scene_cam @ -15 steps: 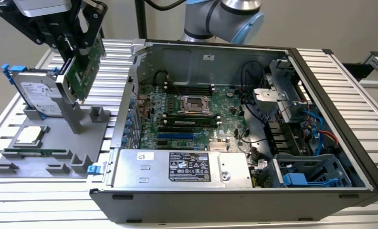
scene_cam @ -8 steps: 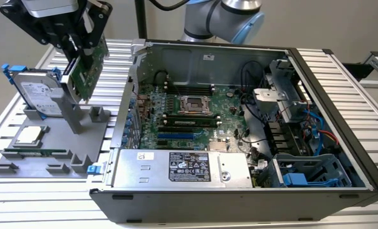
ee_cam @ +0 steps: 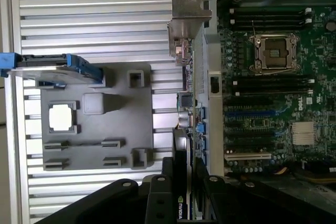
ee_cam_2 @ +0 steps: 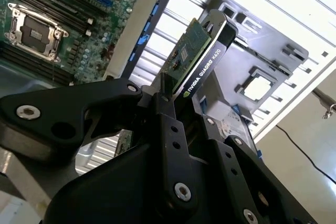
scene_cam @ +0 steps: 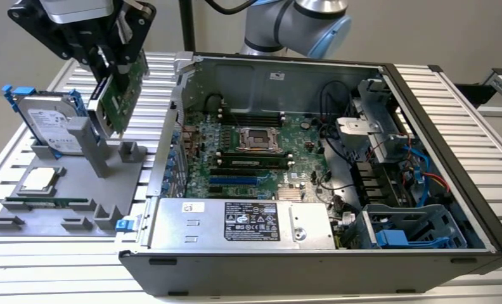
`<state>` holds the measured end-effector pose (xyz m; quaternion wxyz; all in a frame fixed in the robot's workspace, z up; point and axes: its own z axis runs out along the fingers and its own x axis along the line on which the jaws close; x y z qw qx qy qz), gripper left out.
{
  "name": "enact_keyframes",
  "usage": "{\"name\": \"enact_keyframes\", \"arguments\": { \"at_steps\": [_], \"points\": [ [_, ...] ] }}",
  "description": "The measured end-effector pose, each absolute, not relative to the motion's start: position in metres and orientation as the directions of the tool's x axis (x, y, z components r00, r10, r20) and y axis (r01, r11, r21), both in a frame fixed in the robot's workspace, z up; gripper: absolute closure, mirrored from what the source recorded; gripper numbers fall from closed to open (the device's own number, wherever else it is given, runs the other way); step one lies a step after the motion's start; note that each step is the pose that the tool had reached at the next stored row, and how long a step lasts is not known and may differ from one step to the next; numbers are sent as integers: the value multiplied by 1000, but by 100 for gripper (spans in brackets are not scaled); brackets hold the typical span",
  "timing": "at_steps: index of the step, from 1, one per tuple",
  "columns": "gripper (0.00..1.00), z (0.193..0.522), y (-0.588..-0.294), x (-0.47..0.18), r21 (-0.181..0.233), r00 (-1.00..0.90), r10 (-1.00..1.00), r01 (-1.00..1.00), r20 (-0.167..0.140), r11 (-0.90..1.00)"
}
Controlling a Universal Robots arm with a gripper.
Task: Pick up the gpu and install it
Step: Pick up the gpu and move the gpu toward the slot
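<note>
Hard drive: at 9 o'clock in the exterior view we see the hard drive (scene_cam: 46, 120) in its blue frame, standing on edge in the grey fixture plate (scene_cam: 120, 187).
Fixture plate: it lies on the slatted table (scene_cam: 31, 266). It carries a processor chip (scene_cam: 41, 179) and, at 6 o'clock of that chip, a memory stick (scene_cam: 48, 202).
Gripper: the gripper (scene_cam: 116, 66) hangs at 11 o'clock in the exterior view, above the fixture plate. Both wrist views show its black fingers (ee_cam_2: 170, 103) pressed onto the card, pinching it.
Gpu: the gpu (scene_cam: 120, 95) is held in the air, tilted, with its silver bracket (ee_cam: 186, 30) at the end away from the gripper. It sits just outside the case wall, over the plate, and is not in the case.
Computer case: the open computer case (scene_cam: 420, 126) fills the centre through 3 o'clock.
Motherboard: the motherboard (scene_cam: 234, 164) lies flat inside, with its bare socket (scene_cam: 257, 138) near the middle.
Power supply: the silver power supply (scene_cam: 234, 221) sits at 6 o'clock of the motherboard.
</note>
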<state>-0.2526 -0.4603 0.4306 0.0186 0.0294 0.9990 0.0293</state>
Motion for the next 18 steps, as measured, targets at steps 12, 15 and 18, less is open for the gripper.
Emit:
{"name": "enact_keyframes", "arguments": {
  "at_steps": [12, 15, 18],
  "points": [
    [100, 431, -460, -241, 60, -998, 60, 58, -35, 997],
    [100, 431, -460, -238, 60, -998, 60, 58, -35, 997],
    [100, 431, -460, -235, 60, -998, 60, 58, -35, 997]
  ]
}}
